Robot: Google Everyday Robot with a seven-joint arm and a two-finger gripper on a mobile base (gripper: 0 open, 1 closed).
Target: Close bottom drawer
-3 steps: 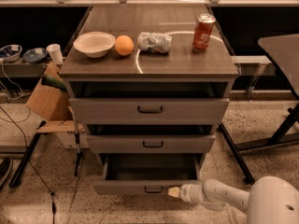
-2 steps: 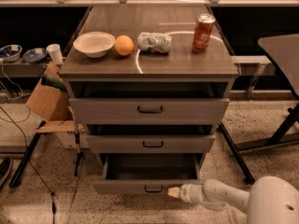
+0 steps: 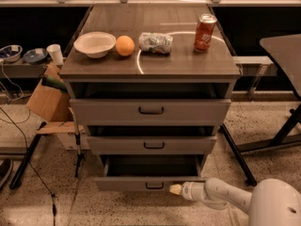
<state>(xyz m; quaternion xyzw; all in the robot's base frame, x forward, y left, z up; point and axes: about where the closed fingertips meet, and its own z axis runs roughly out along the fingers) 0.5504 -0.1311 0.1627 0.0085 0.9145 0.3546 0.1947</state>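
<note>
The bottom drawer (image 3: 127, 183) is the narrowest grey front of the cabinet's three, with a small dark bar handle (image 3: 154, 186). It stands pulled out, and its dark tray (image 3: 150, 165) shows from above. My gripper (image 3: 176, 189) is low at the drawer's front face, just right of the handle, its pale tip touching or nearly touching the front. The white arm (image 3: 225, 197) runs from the lower right.
The middle drawer (image 3: 151, 145) and top drawer (image 3: 150, 110) are slightly out. On the cabinet top are a white bowl (image 3: 95, 44), an orange (image 3: 124, 45), a crumpled bag (image 3: 155, 43) and a red can (image 3: 205, 32). A cardboard box (image 3: 49, 99) stands left, table legs (image 3: 237, 157) right.
The view is the same as before. The gripper stays at the bottom drawer's front, and the drawer is pushed in slightly further than before.
</note>
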